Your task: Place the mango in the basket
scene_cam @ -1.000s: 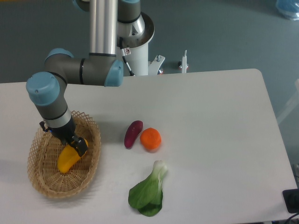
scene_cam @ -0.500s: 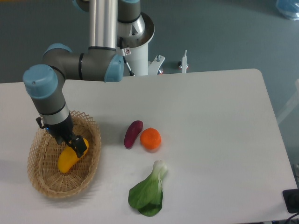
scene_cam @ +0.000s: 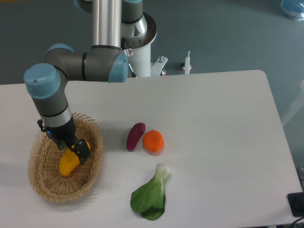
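While over the basket, arm bent down, jaws open above the mango.

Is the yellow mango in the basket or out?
In: the yellow oblong mango lies inside the tan oval wicker basket, below its rim.

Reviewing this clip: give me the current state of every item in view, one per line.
mango: inside the basket, gripper above its upper end
basket: upright on the table, holding the mango
gripper: raised above the basket, over the mango; open
eggplant: lying on the table beside the orange
orange: on the table
bok choy: lying flat on the table
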You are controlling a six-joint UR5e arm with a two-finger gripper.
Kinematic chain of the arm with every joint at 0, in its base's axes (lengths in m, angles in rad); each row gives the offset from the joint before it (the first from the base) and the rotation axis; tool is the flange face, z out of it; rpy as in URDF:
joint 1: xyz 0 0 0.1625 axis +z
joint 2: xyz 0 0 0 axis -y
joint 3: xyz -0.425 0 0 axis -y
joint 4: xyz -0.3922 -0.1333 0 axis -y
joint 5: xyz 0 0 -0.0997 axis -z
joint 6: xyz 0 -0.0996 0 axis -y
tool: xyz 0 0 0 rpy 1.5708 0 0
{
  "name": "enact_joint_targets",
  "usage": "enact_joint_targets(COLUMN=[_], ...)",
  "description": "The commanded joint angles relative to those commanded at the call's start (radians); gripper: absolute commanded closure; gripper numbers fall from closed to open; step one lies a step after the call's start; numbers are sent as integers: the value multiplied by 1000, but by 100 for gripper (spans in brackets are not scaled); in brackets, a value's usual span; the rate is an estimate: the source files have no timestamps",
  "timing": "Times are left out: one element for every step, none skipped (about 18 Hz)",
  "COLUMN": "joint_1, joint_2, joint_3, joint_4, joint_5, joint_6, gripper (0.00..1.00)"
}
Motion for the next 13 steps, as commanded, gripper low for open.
enact_joint_targets(joint_1=[2, 5, 6, 8, 8, 14, 23, 26, 28, 32, 44, 54, 69], joint_2=[8, 12, 12, 14, 15, 17, 28, 32, 34, 35, 35, 37, 46], joint_3=[-5, -5, -5, -5, -5, -5, -5, -6, -5, -5, -6, -6, -6], joint_4=[0, -2, -2, 0, 0, -2, -2, -2, -3, -5, -5, -8, -9], joint_5=[-2, -2, -3, -3, -3, -3, -3, -3, -5, -3, -5, -6, -6], joint_6=[0, 0, 2, 0, 0, 2, 5, 8, 14, 14, 14, 15, 17], gripper=[0, 0, 0, 0, 0, 0, 0, 0, 0, 0, 0, 0, 0])
